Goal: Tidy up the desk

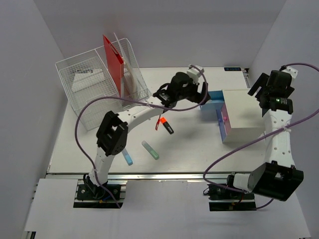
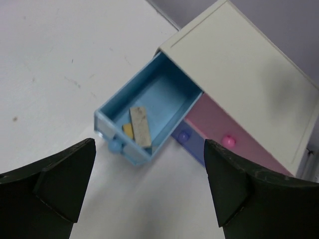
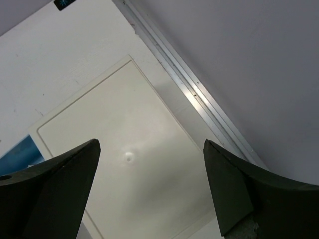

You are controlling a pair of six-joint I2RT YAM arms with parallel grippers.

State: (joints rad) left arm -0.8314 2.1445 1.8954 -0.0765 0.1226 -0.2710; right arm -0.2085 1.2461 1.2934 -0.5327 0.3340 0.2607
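Observation:
The white desk (image 1: 194, 149) carries a small white drawer box (image 1: 242, 113) at the right. Its light-blue drawer (image 2: 164, 94) is pulled out and holds a grey stick (image 2: 141, 127) and a small yellow piece (image 2: 128, 130). The pink (image 2: 219, 124) and purple (image 2: 195, 144) drawers are pushed in. My left gripper (image 1: 203, 95) hovers just in front of the blue drawer, open (image 2: 149, 199), with nothing between its fingers. Above the box's top (image 3: 124, 149), my right gripper (image 1: 259, 92) is also open (image 3: 149, 194) and holds nothing.
An orange-capped black marker (image 1: 165, 124), a green marker (image 1: 150, 150) and a blue marker (image 1: 128, 157) lie on the desk under the left arm. A wire-mesh organizer (image 1: 89, 89) with a red folder (image 1: 113, 59) stands at the back left. An aluminium rail (image 3: 199, 94) edges the desk's right side.

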